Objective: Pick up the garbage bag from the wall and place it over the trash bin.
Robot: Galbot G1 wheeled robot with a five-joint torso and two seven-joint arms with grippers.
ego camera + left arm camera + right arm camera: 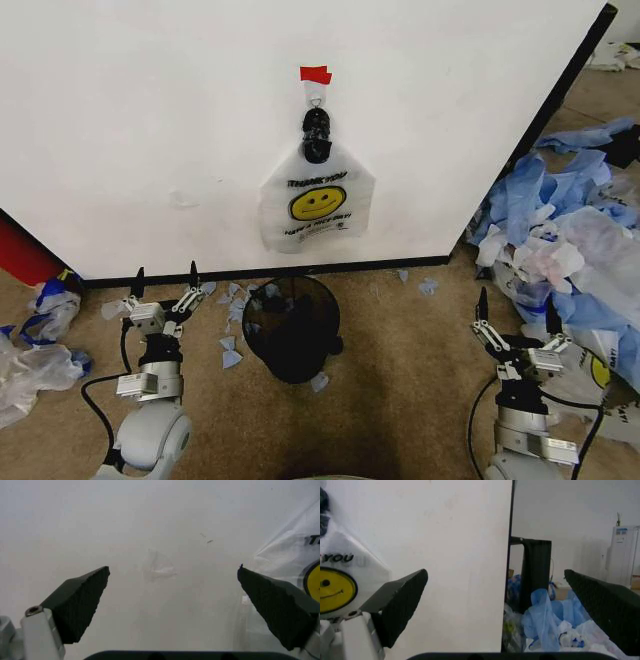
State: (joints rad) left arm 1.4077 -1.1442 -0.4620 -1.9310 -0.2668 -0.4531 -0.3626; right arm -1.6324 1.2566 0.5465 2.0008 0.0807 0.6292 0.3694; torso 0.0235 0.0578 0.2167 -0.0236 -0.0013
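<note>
Bag [316, 205]: thin whitish plastic with a yellow smiley face and black print, hanging flat against the wall before me, handles bunched dark at the hook.
Wall [150, 130]: plain white panel, black baseboard, red tape strip just above the hook.
Bin [291, 326]: round black wire mesh, upright on the floor, directly below the bag, near the baseboard.

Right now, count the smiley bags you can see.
2. One bag hangs on the wall above the bin. A second smiley print shows in the plastic pile at far right, by the right gripper. More may be buried there.
</note>
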